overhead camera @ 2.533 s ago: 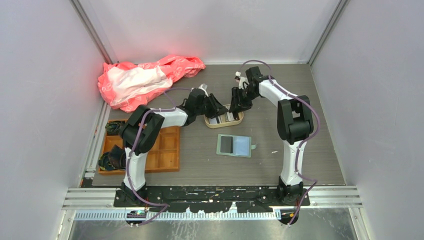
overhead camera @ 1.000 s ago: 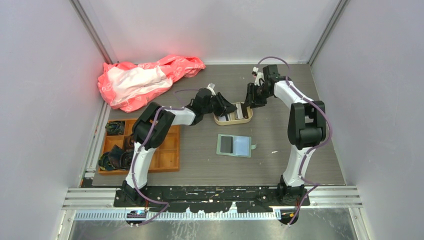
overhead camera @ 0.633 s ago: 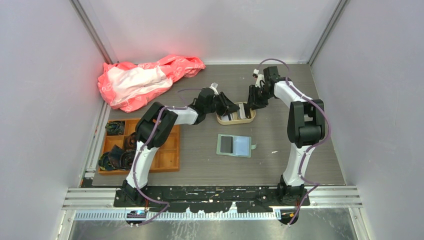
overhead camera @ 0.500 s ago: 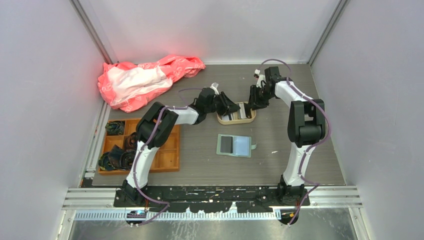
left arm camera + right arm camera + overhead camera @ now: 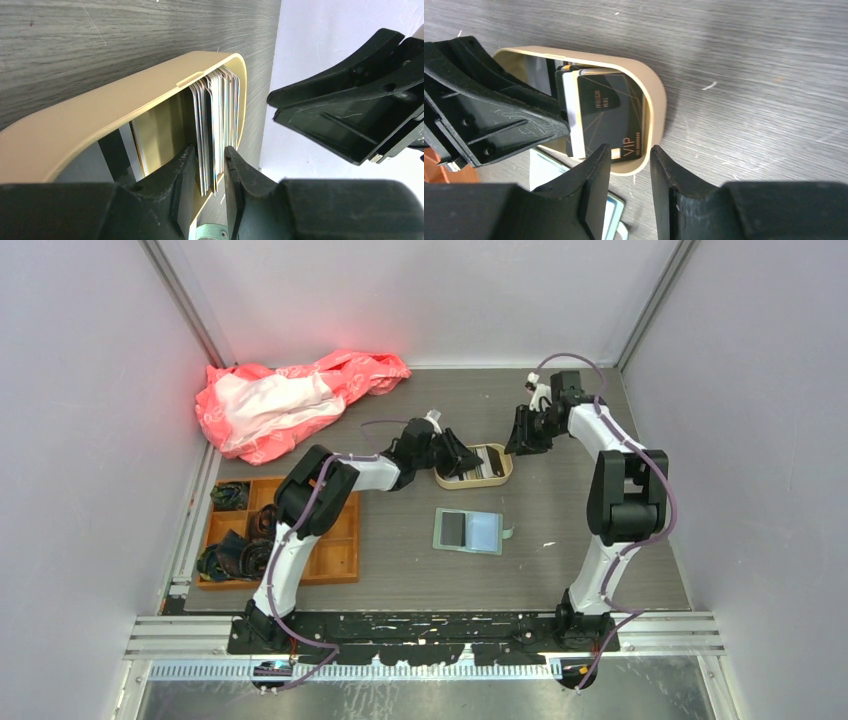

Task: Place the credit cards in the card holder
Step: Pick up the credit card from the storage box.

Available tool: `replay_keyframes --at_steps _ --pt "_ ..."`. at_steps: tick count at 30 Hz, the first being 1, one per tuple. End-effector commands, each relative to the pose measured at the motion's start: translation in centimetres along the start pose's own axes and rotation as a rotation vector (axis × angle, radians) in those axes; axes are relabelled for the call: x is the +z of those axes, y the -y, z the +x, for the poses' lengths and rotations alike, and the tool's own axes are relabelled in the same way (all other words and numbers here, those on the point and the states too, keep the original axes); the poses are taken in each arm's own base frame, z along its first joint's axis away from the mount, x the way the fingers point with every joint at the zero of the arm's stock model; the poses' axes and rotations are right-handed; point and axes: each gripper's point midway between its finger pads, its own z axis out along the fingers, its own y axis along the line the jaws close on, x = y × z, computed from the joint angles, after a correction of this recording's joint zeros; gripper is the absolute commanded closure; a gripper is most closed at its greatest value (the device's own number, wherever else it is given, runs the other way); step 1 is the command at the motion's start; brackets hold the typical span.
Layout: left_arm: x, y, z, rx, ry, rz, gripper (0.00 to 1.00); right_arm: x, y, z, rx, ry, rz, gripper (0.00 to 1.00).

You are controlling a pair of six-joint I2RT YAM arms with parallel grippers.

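The credit cards [image 5: 215, 115] stand on edge as a stack in a beige round-cornered tray [image 5: 497, 478]. My left gripper [image 5: 462, 462] reaches into the tray from the left. Its jaws [image 5: 210, 150] straddle the stack narrowly, with a small gap showing on the right side. My right gripper [image 5: 522, 435] hovers open and empty just right of the tray; its wrist view [image 5: 630, 155] shows a black VIP card [image 5: 609, 112] leaning frontmost in the tray [image 5: 656, 95]. The green card holder [image 5: 470, 531] lies open and flat in front of the tray, and neither gripper touches it.
An orange compartment tray [image 5: 335, 540] with dark items sits at the left. A pink and white cloth [image 5: 290, 400] lies at the back left. Grey walls close in on the sides and back. The grippers are close together, only the left one over the beige tray.
The beige tray has slid right and slightly back with my left gripper in it. My right gripper has pulled back to the right, off the tray's end.
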Motion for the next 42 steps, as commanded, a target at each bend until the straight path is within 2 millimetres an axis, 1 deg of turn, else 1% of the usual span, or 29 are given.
replay_keyframes --at_steps 1,3,7,9,13,15,20,22,23,28,30,33,37,42 --pt "0.2 2.2 -0.4 0.031 0.008 0.054 0.72 -1.2 1.1 -1.4 -0.054 0.064 0.075 0.58" --pt "0.3 2.4 -0.4 0.032 0.007 0.058 0.72 -0.2 1.7 -0.7 -0.036 0.027 0.081 0.58" --pt "0.3 2.7 -0.2 0.041 -0.001 0.067 0.71 1.3 2.3 0.2 -0.013 -0.022 0.070 0.58" --pt "0.4 2.9 0.0 0.048 -0.008 0.072 0.70 1.7 2.5 0.5 -0.002 -0.037 0.069 0.60" --pt "0.7 2.9 0.6 0.068 -0.028 0.052 0.66 2.3 2.2 1.1 0.004 -0.057 0.051 0.62" --pt "0.8 2.9 0.7 0.082 -0.037 0.035 0.65 2.4 2.0 1.1 0.006 -0.059 0.047 0.63" --pt "1.2 4.5 1.0 0.105 -0.060 0.092 0.61 2.5 1.8 1.2 0.011 -0.062 0.036 0.64" --pt "1.4 4.7 1.1 0.100 -0.065 0.094 0.57 2.4 1.7 1.2 0.012 -0.061 0.032 0.64" --pt "1.5 4.7 1.1 0.100 -0.065 0.087 0.56 2.4 1.6 1.1 0.012 -0.060 0.030 0.64" --pt "1.6 2.7 1.1 0.079 -0.069 -0.027 0.55 2.4 1.5 1.1 0.013 -0.059 0.025 0.64" --pt "1.6 2.3 1.2 0.073 -0.073 -0.054 0.55 2.4 1.5 1.1 0.013 -0.058 0.023 0.64" --pt "1.6 2.3 1.1 0.066 -0.074 -0.060 0.55 2.4 1.4 1.1 0.014 -0.058 0.021 0.64" --pt "1.5 3.3 1.0 0.061 -0.069 -0.022 0.59 2.4 1.4 1.1 0.014 -0.060 0.019 0.64" --pt "0.9 4.7 0.7 0.064 -0.059 0.006 0.64 2.3 1.4 1.1 0.013 -0.059 0.020 0.64"
